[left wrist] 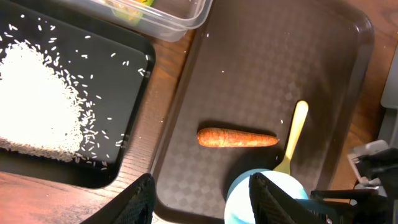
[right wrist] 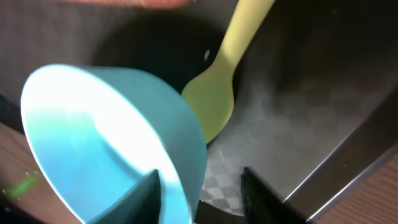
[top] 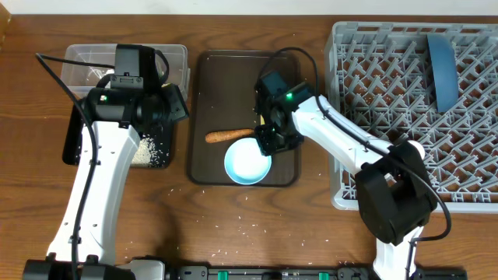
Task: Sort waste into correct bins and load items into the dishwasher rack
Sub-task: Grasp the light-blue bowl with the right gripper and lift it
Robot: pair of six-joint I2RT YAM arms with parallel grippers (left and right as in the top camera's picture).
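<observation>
A light blue bowl [top: 247,162] lies on a dark brown serving tray [top: 204,93], beside an orange carrot [top: 229,136]. My right gripper [top: 272,138] is open and straddles the bowl's rim [right wrist: 93,130], one finger inside and one outside [right wrist: 199,193]. A yellow spoon [right wrist: 224,81] lies just beyond the bowl. My left gripper [top: 179,101] is open and empty over the serving tray's left edge [left wrist: 202,202]. The carrot [left wrist: 236,137], spoon [left wrist: 292,137] and bowl [left wrist: 235,199] show ahead of it. White rice [left wrist: 37,99] is piled in the black tray [left wrist: 124,93]. The cups are out of view.
The clear box [top: 85,58] stands behind the black tray, with a green-and-yellow wrapper [left wrist: 127,6] inside it. The grey rack [top: 389,93] fills the right side, with the dark blue plate [top: 442,70] upright in it. Loose rice grains [top: 233,233] lie on the wooden table.
</observation>
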